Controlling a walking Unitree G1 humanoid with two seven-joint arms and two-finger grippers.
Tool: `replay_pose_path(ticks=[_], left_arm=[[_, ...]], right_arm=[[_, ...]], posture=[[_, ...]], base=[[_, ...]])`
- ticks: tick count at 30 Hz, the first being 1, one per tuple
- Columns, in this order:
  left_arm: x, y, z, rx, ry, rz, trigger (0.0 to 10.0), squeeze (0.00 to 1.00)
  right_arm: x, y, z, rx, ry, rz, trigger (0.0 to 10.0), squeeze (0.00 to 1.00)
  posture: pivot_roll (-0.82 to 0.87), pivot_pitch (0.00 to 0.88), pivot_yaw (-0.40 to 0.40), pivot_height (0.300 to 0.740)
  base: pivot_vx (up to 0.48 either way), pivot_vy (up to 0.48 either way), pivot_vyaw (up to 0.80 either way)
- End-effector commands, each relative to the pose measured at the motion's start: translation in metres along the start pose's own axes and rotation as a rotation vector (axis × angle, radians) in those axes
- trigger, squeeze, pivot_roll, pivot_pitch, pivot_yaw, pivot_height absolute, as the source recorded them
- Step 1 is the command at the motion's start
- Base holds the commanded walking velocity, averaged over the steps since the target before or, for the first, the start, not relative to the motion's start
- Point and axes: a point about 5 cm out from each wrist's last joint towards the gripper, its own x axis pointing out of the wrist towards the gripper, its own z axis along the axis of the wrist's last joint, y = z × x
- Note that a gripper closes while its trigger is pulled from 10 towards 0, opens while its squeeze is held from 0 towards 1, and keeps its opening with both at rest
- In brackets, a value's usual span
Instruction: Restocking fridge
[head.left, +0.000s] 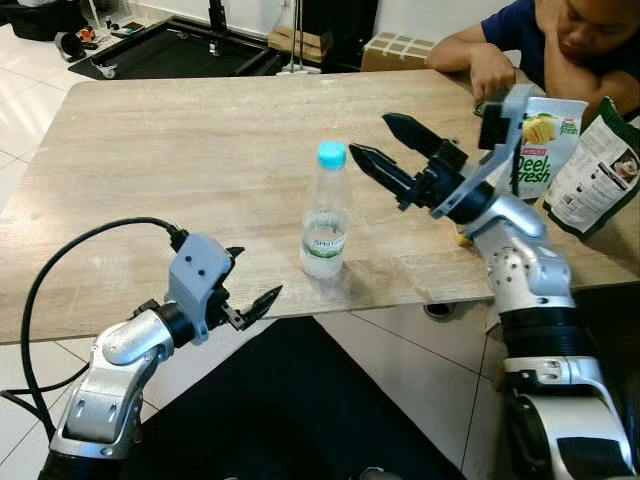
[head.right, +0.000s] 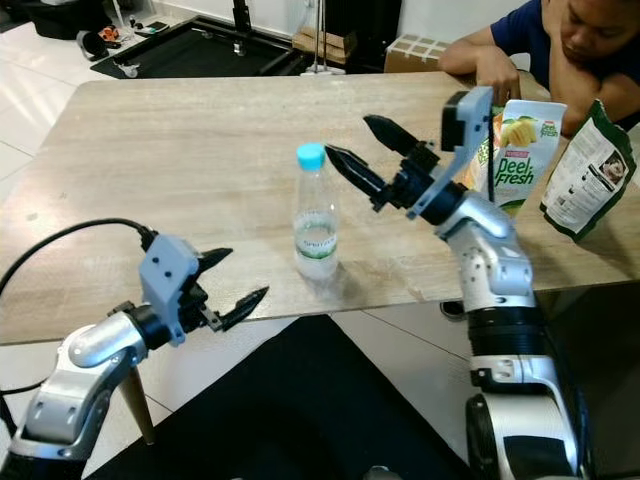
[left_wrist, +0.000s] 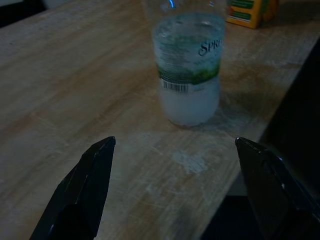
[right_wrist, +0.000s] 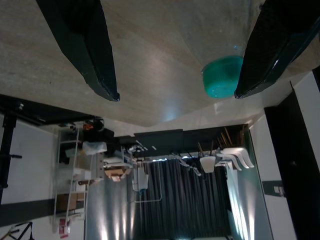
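A clear water bottle (head.left: 325, 225) with a light blue cap (head.left: 331, 155) stands upright near the front edge of the wooden table (head.left: 160, 150). My right gripper (head.left: 368, 134) hovers open just right of the cap, at cap height, fingers pointing at it. In the right wrist view the cap (right_wrist: 222, 76) sits beside one finger (right_wrist: 270, 45). My left gripper (head.left: 258, 272) is open, low at the table's front edge, left of the bottle and short of it. The left wrist view has the bottle (left_wrist: 189, 75) ahead, between the spread fingers (left_wrist: 85, 190).
A Peel Fresh juice carton (head.left: 540, 150) and a green pouch (head.left: 600, 170) stand at the table's right end. A person (head.left: 560, 40) leans on the far right corner. A cardboard box (head.left: 395, 50) and a black mat (head.left: 180, 50) lie beyond the table.
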Motion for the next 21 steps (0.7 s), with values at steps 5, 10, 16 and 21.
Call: replay_pose_path(ticks=[5,10,16,21], left_arm=[[-0.004,-0.003,-0.003,0.012,0.026,-0.036,10.0,0.00],[-0.005,-0.002,-0.003,0.008,0.025,-0.039,10.0,0.00],[-0.005,-0.001,-0.006,0.010,0.047,-0.056,10.0,0.00],[-0.006,-0.001,-0.008,0.007,0.067,-0.076,10.0,0.00]], right_arm=[[0.006,0.012,0.004,0.025,-0.020,0.063,10.0,0.00],[0.008,0.014,0.014,0.041,-0.049,0.099,10.0,0.00],[0.011,0.013,0.012,-0.069,0.109,0.182,10.0,0.00],[0.016,0.012,0.004,-0.114,0.247,0.230,10.0,0.00]], posture=[[-0.08,0.122,0.001,0.740],[-0.08,0.118,0.001,0.740],[-0.09,0.116,0.008,0.740],[-0.09,0.118,0.008,0.740]], base=[[0.000,0.000,0.00],[0.000,0.000,0.00],[0.000,0.000,0.00],[0.000,0.000,0.00]])
